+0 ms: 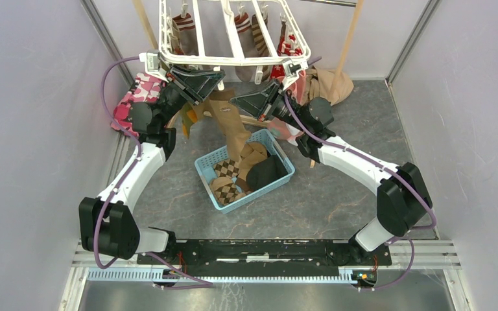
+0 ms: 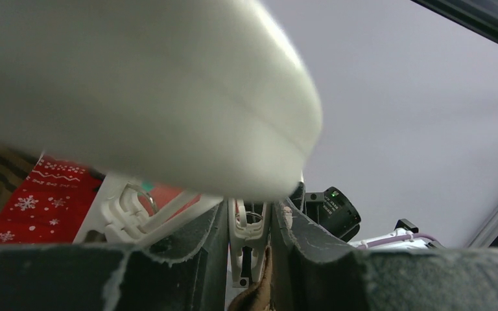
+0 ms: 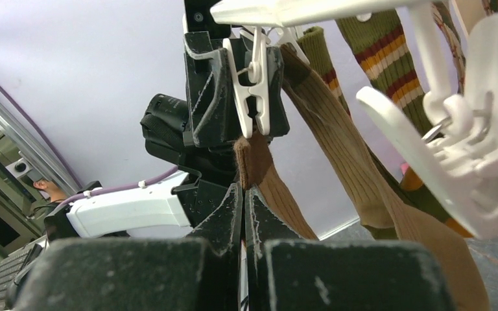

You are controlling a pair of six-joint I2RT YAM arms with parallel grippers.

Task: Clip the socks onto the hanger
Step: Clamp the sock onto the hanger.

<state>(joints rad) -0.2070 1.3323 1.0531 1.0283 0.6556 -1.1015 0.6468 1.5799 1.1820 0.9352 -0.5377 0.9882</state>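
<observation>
The white hanger (image 1: 233, 59) hangs at the back with several socks (image 1: 243, 29) clipped on. My left gripper (image 1: 220, 76) is shut on a white clip (image 2: 248, 243) under the hanger's front bar, squeezing it. It also shows in the right wrist view (image 3: 233, 84), with the clip (image 3: 255, 84) between its fingers. My right gripper (image 1: 235, 102) is shut on the top of a brown sock (image 1: 232, 133) that trails down to the basket. The sock's top edge (image 3: 249, 159) is right at the clip's lower end; whether it is inside, I cannot tell.
A blue basket (image 1: 279, 184) holds argyle socks (image 1: 228, 170) and a black item (image 1: 266, 172). Pink camouflage cloth (image 1: 136, 97) lies at back left, and a beige garment (image 1: 331, 84) at back right. A wooden pole (image 1: 350, 39) stands behind. A tan sock (image 3: 343, 149) hangs close on the right.
</observation>
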